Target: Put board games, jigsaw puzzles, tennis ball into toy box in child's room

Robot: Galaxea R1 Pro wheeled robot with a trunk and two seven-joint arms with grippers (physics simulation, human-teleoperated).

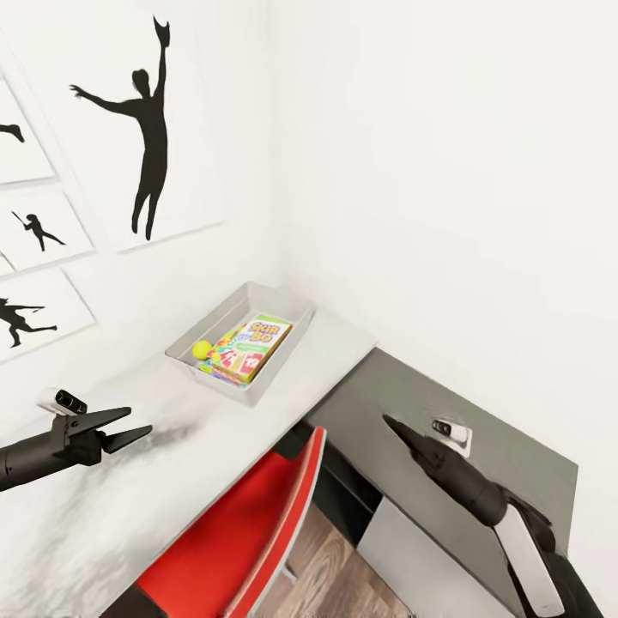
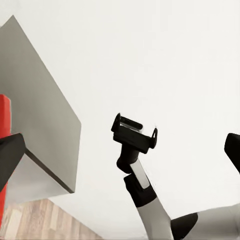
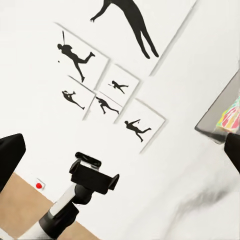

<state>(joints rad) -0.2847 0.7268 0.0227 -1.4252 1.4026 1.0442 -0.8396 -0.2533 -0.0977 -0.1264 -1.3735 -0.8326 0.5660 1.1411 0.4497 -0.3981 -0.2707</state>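
Observation:
The light-grey toy box [image 1: 225, 316] sits on the table [image 1: 129, 489] in the corner against the wall. On top inside it lies a bright board game [image 1: 257, 343] printed "Skip-Bo". A yellow-green tennis ball [image 1: 202, 348] rests at its near-left end. More colourful flat sheets [image 1: 220, 359] lie under the board; I cannot tell whether they are boards or puzzles. My left gripper [image 1: 140, 420] hovers open and empty over the table, short of the box. My right gripper [image 1: 389, 421] hangs open and empty above the dark side unit. A corner of the toy box [image 3: 220, 120] shows past its fingers. The bed is out of view.
A red chair [image 1: 249, 524] is tucked under the table's front edge. The lower dark-grey side unit [image 1: 489, 421] adjoins the table on the right. White walls close in behind both, with black silhouette pictures [image 1: 150, 120] on the left one. Wood floor [image 1: 335, 575] shows below.

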